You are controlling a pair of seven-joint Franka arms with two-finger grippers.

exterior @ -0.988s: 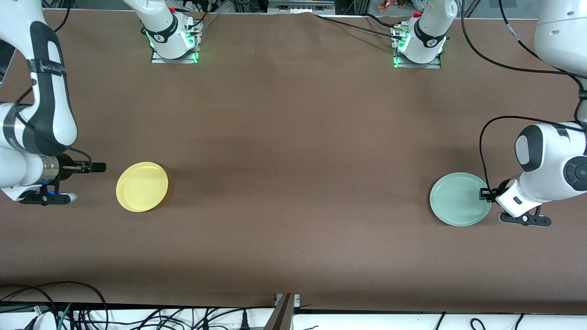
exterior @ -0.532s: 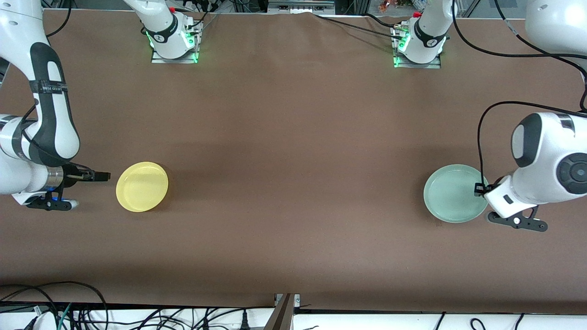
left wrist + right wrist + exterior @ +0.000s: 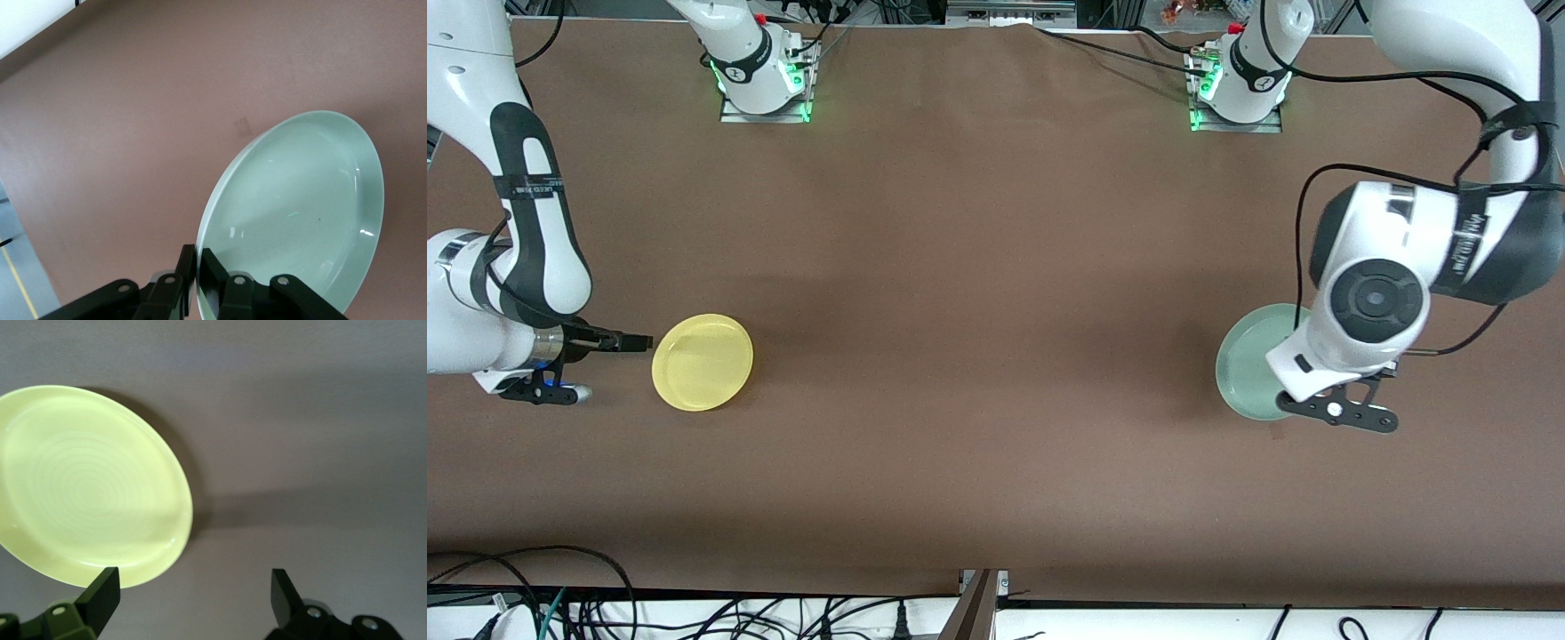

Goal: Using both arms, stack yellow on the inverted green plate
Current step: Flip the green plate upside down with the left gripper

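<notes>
The yellow plate lies hollow side up on the brown table, toward the right arm's end. My right gripper is low beside its rim, at the side toward that end. It is open wide with nothing between its fingers. The pale green plate is toward the left arm's end and casts a shadow on the table. My left gripper is shut on its rim. In the front view the left wrist hides that gripper and part of the plate.
The two arm bases stand along the table edge farthest from the front camera. Black cables lie below the nearest edge. Bare brown table stretches between the two plates.
The left arm has turned its wrist and carried the green plate toward the table's middle. The right gripper has crept closer to the yellow plate's rim.
</notes>
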